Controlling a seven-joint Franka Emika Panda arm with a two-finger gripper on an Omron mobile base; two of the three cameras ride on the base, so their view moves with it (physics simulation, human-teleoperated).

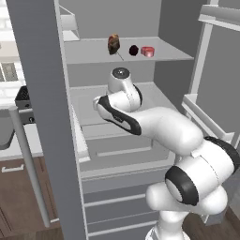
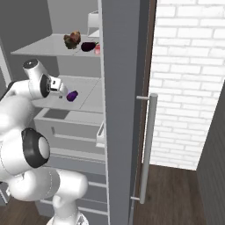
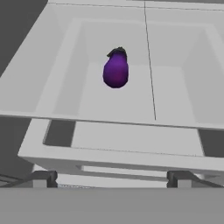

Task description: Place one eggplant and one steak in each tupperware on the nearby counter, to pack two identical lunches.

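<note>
Glossy bright purple egg-shaped eggplant (image 3: 116, 70) lies alone on the pale grey middle fridge shelf (image 3: 131, 100), ahead of the gripper (image 3: 111, 177) and clear of it, about on the centre line between the two dark finger tips (image 3: 43, 178). In the right base view the same eggplant (image 2: 72, 95) sits just beyond the hand, near but not touching. Jaws stand wide apart, nothing between them.

On the upper fridge shelf (image 1: 93, 54), well above the hand: lumpy mottled brown-tan steak chunk (image 1: 113, 44), near-black dark purple eggplant (image 1: 133, 50) beside it, and flat pink-red steak block (image 1: 147, 51) just right of that. The right base view shows the same three, the brown steak (image 2: 72, 40), the dark eggplant (image 2: 88, 46) and a sliver of the pink-red block (image 2: 97, 49) at the door's edge.

White arm (image 1: 159, 126) rises from the base, folds at the elbow and reaches forward into the open fridge, wrist level with the middle shelf, hand pointing in and slightly down at the shelf. A grey fridge door (image 2: 121, 110) with a long bar handle (image 2: 147, 149) stands open on the right.
</note>
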